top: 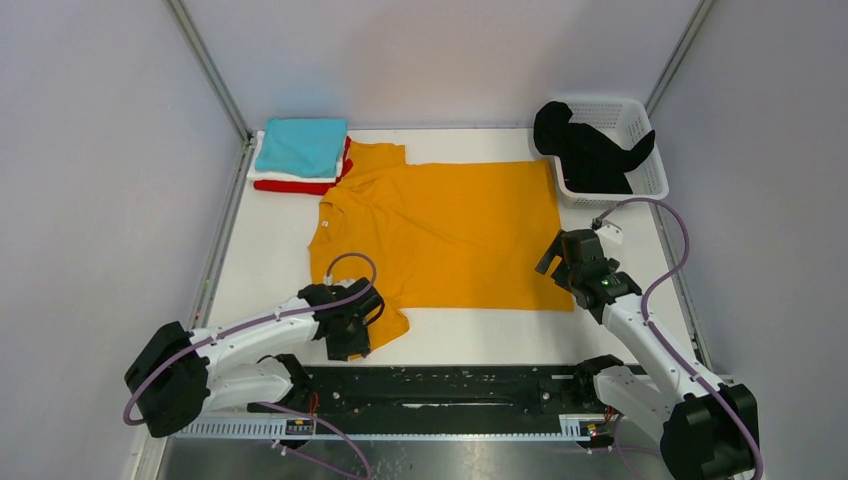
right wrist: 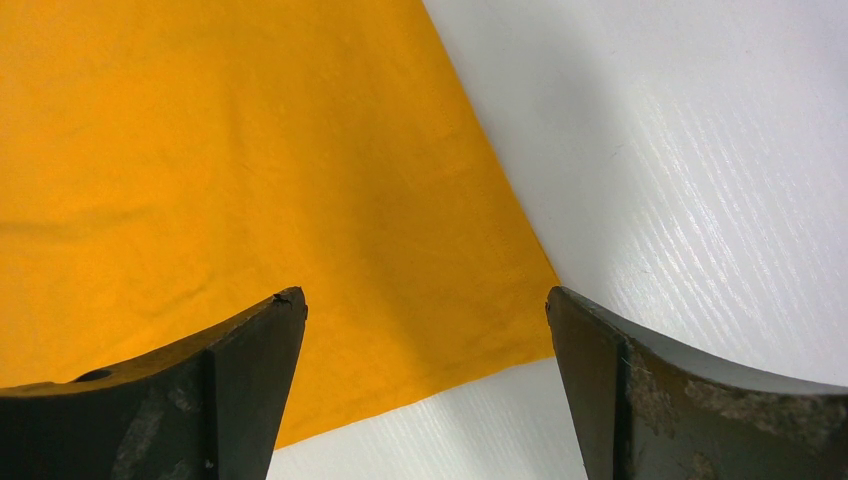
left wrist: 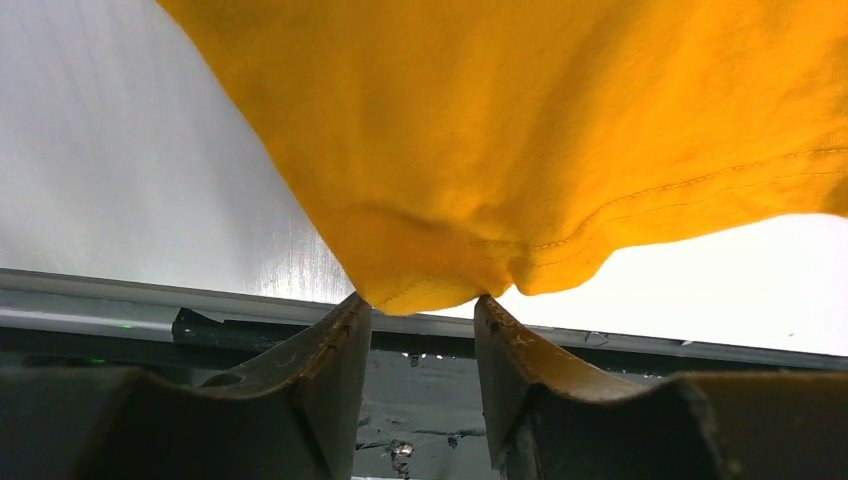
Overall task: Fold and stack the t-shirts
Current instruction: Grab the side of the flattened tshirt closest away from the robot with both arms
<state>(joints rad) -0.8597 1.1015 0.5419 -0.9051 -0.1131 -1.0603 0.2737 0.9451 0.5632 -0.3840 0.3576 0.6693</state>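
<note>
A mustard-orange t-shirt [top: 450, 235] lies spread flat on the white table, collar to the left and hem to the right. My left gripper [top: 356, 340] is at its near sleeve. In the left wrist view the sleeve's bunched edge [left wrist: 430, 280] sits between the tips of my left gripper [left wrist: 420, 302], whose jaws stand partly apart. My right gripper [top: 560, 262] hovers over the near hem corner; in the right wrist view it [right wrist: 425, 300] is wide open and empty above that corner [right wrist: 500, 320]. Folded teal [top: 302, 145], white [top: 258, 170] and red [top: 290, 186] shirts are stacked at the back left. A black shirt [top: 585, 150] lies in the basket.
A white plastic lattice basket [top: 645, 170] stands at the back right corner. The black arm rail [top: 450, 385] runs along the near table edge, also visible in the left wrist view [left wrist: 600, 345]. Grey walls and metal posts enclose the table's sides.
</note>
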